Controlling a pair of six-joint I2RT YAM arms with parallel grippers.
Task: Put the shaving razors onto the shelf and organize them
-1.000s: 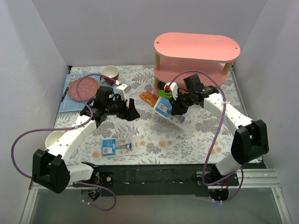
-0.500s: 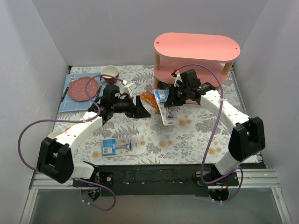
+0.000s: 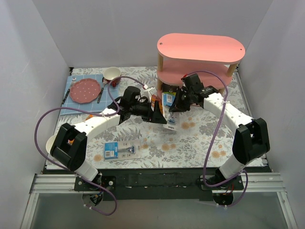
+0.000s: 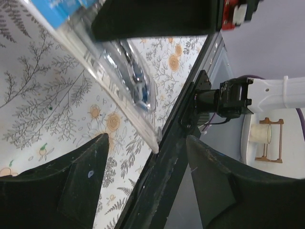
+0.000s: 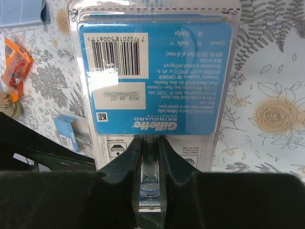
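right tool [image 5: 148,151], clenched on a blister pack [image 5: 157,71], now has it by the shelf [image 3: 200,47] base; left tool [image 4: 147,179] has slid in beside it, wide open, so a handover's probably next

Closed in on three sides by plain pale walls [image 3: 109,33]. Covered on the surface [image 3: 190,148] by a white cloth [image 3: 86,143] with grey leaves and orange flowers. Bordered at the near edge by a black bar [image 3: 157,177] and a metal rail [image 3: 267,183]. Lit evenly and softly.
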